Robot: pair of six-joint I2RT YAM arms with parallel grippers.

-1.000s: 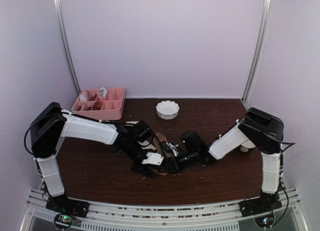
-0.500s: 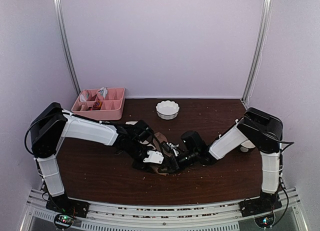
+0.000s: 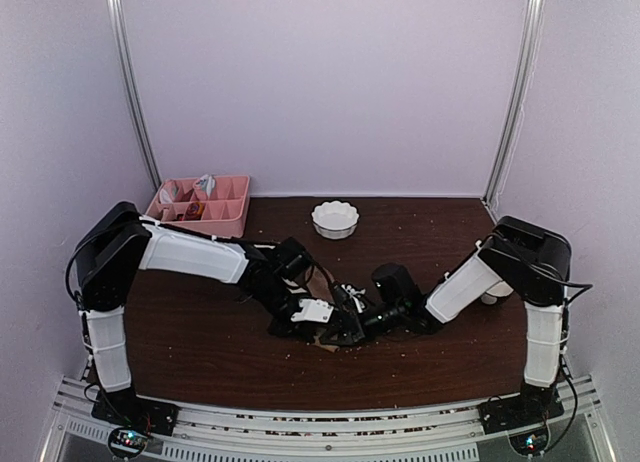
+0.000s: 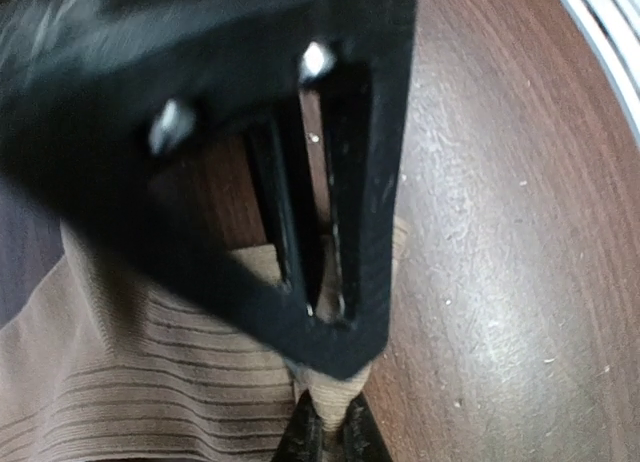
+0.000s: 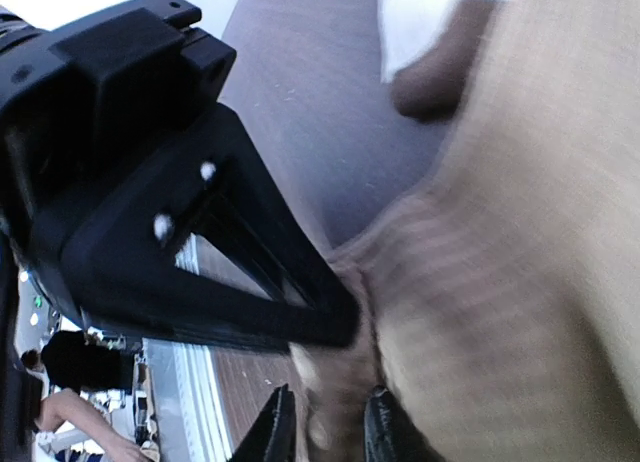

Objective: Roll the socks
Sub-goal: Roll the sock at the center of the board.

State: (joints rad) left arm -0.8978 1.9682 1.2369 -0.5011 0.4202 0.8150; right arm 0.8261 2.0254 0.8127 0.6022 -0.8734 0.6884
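On the desk [image 3: 450,367], the socks [image 4: 130,382] lie bunched at the middle front. The left end effector [image 4: 327,440] pinches the ribbed tan edge, and the right end effector [image 5: 325,427] nips fabric right alongside. Crowded this tightly, they could collide, or that thin hold could slip and undo the roll.

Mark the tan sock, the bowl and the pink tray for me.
tan sock [image 4: 150,382], left wrist view, ribbed fabric.
bowl [image 3: 335,231], top external view, front wall.
pink tray [image 3: 200,226], top external view, front wall.
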